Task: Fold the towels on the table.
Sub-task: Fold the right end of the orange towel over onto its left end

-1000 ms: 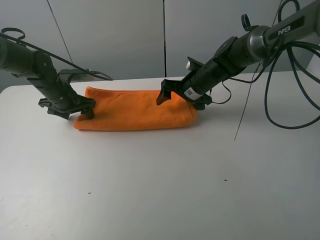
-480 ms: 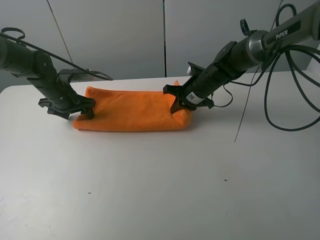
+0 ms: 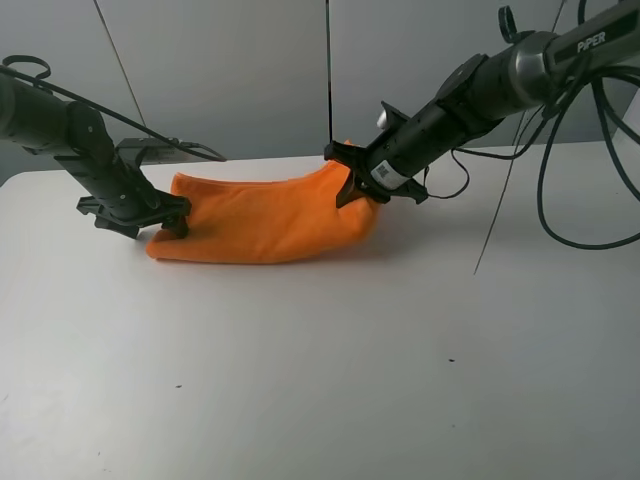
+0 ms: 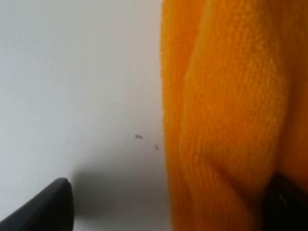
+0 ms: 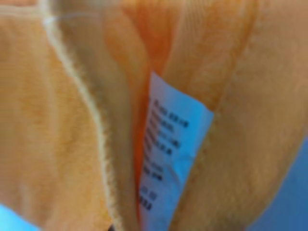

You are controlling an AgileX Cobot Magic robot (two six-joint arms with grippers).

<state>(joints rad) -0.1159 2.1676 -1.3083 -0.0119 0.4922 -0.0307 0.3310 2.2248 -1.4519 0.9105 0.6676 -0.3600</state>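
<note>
Fingers of the right gripper [image 3: 352, 188] pinch shut on one end of the towel [image 3: 260, 222], raised above the table [image 3: 320, 360]; the left gripper's [image 3: 152, 222] fingers stand spread, the other end between them.

White table [image 3: 320, 390], orange towel [image 3: 250, 225] on top
</note>
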